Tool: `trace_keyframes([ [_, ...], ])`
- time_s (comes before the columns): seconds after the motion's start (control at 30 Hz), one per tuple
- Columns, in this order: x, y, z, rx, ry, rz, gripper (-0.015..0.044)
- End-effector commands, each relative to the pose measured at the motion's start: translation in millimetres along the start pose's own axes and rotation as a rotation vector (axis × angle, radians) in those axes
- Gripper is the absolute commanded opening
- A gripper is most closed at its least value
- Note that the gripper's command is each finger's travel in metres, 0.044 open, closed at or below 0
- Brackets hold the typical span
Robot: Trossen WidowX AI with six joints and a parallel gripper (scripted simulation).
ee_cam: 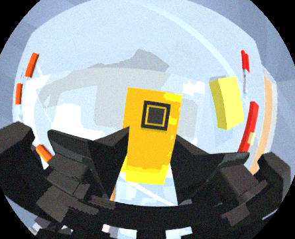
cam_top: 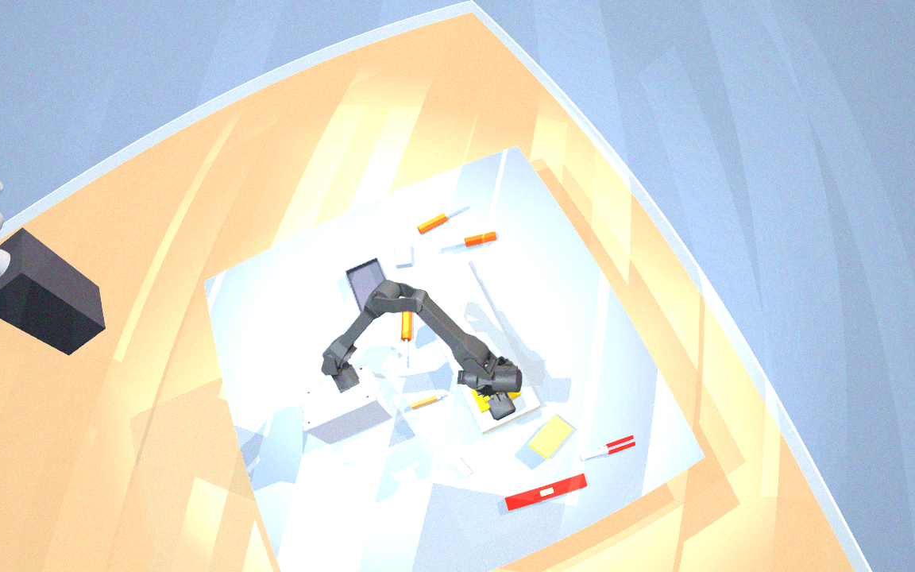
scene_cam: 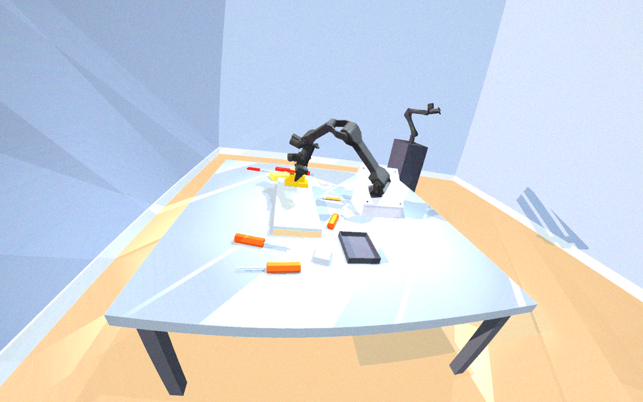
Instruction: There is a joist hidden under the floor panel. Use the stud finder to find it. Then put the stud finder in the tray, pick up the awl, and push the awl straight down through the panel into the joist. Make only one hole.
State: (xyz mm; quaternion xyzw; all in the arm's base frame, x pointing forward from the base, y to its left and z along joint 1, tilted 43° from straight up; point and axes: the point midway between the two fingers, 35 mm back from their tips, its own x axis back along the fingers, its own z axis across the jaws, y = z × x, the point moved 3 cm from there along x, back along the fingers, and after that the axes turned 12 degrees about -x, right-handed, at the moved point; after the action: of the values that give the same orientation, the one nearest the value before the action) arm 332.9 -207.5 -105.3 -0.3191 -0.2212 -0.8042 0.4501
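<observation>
My gripper (cam_top: pixel 497 400) (scene_cam: pixel 297 176) (ee_cam: pixel 150 131) is shut on the yellow stud finder (cam_top: pixel 480 401) (scene_cam: pixel 292 183) (ee_cam: pixel 148 151). The stud finder is upright at the panel's end near the yellow block, on or just above the surface; any small gap is not clear. Its square dark display (ee_cam: pixel 156 115) has a yellow outline. The pale floor panel (cam_top: pixel 487 424) (scene_cam: pixel 296 220) shows no clear hole. The dark tray (cam_top: pixel 364 280) (scene_cam: pixel 363 259) is empty. An orange-handled tool (cam_top: pixel 406 326) (scene_cam: pixel 332 220) and a slim amber-handled tool (cam_top: pixel 423 402) (scene_cam: pixel 332 199) lie between panel and base; I cannot tell which is the awl.
Two more orange-handled tools (cam_top: pixel 432 224) (cam_top: pixel 480 239) lie beyond the panel's other end, near a white block (cam_top: pixel 403 256) (scene_cam: pixel 321 256). A yellow block (cam_top: pixel 551 435) (ee_cam: pixel 233 103), red level (cam_top: pixel 546 492) and red-handled tool (cam_top: pixel 620 449) lie past the stud finder.
</observation>
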Motion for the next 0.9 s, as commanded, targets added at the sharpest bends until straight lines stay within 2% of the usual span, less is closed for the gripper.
trace_keyframes([
  [0.0,0.5,2.0,-15.1,-0.001,-0.005,0.001,0.0],
  [0.53,3.1,5.1,-20.6,-0.003,-0.003,-0.002,0.0],
  [0.87,47.0,21.2,-22.3,-0.002,-0.009,-0.001,0.0],
])
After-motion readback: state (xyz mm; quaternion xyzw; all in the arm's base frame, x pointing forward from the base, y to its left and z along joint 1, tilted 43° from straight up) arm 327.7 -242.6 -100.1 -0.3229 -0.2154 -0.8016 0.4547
